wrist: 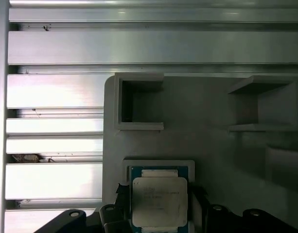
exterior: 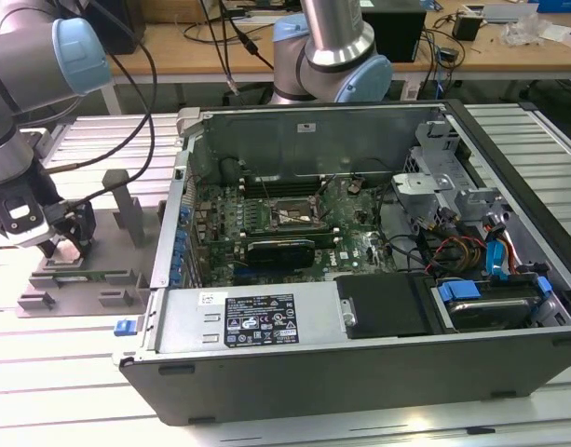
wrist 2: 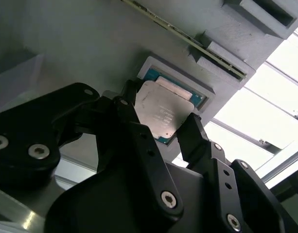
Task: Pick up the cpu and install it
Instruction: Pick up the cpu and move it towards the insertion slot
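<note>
The cpu [wrist 2: 163, 112] is a small square chip with a shiny metal top and a green edge. It lies at a shallow square recess of the grey fixture tray [exterior: 80, 279]. In both wrist views my gripper [wrist 2: 161, 116] has its black fingers [wrist 2: 197, 136] against two opposite edges of the chip, shut on it. The chip [wrist: 160, 200] looks level with or barely above the recess. In the exterior view the gripper [exterior: 66, 237] hangs low over the tray at the exterior view's left. The motherboard socket [exterior: 294, 214] sits inside the open computer case [exterior: 360, 372].
Upright grey posts [exterior: 127, 200] rise from the tray beside the gripper. A second arm's base [exterior: 332, 56] stands behind the case. Cables, a drive cage [exterior: 434, 177] and a graphics card [exterior: 280, 250] crowd the case's inside. Ribbed aluminium table [wrist: 51, 92] lies under everything.
</note>
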You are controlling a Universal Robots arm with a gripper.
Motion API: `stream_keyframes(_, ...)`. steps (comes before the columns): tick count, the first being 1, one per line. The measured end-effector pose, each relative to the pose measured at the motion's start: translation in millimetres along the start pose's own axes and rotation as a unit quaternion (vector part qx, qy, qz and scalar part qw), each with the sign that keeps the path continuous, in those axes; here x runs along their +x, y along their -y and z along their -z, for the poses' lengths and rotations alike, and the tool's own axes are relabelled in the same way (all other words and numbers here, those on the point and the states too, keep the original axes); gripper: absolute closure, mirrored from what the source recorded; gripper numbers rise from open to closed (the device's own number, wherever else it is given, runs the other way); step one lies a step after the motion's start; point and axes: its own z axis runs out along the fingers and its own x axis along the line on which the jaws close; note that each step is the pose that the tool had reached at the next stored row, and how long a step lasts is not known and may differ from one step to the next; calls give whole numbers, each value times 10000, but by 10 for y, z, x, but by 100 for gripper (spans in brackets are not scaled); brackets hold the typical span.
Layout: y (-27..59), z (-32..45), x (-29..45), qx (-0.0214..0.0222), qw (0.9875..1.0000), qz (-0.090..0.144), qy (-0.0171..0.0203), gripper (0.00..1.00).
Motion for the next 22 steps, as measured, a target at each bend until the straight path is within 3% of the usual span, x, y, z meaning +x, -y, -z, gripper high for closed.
stream_keyframes(10, -1, -2, 1, 0, 10000, 0, 0, 40)
stream_keyframes(12, -2, -2, 1, 0, 10000, 0, 0, 45)
stream_keyframes(17, -2, -3, 1, -3, 10000, 0, 0, 45)
stream_keyframes(22, -4, 26, -1, -9, 10000, 0, 1, 45)
